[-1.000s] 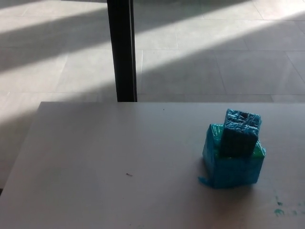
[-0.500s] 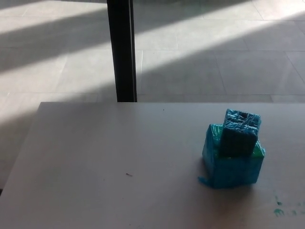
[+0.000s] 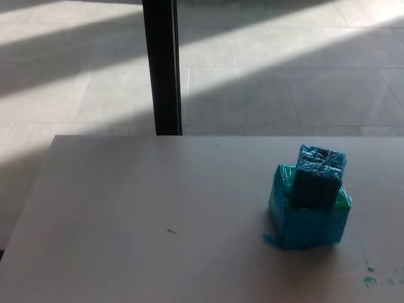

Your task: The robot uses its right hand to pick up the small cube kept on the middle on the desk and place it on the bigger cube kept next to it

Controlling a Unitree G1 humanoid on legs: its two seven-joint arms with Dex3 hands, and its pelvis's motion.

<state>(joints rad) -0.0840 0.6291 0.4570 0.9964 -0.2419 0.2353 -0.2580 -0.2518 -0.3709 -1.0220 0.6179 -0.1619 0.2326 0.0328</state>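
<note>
Two cubes wrapped in blue-green tape sit stacked on the pale desk (image 3: 126, 208) I am looking down on through the head camera. The small cube (image 3: 319, 177) rests on top of the bigger cube (image 3: 309, 221), both toward the right side of the desk. The small one sits toward the near side of the top, somewhat twisted against the cube beneath, and seems steady as it stands. I judge that the placing step is already done, since the small cube is no longer on the desk surface itself.

Neither of my robot's hands appears anywhere in view, so I cannot say whether either is open or closed; nothing is holding the stack. I take it the arms are pulled clear so they cannot knock it.

A loose flap of tape sticks out at the bigger cube's lower left corner. A few green smudges (image 3: 369, 278) mark the desk near the lower right. Beyond the far edge, a dark upright post (image 3: 161, 66) rises from a tiled floor (image 3: 284, 82) crossed by bands of sunlight.
</note>
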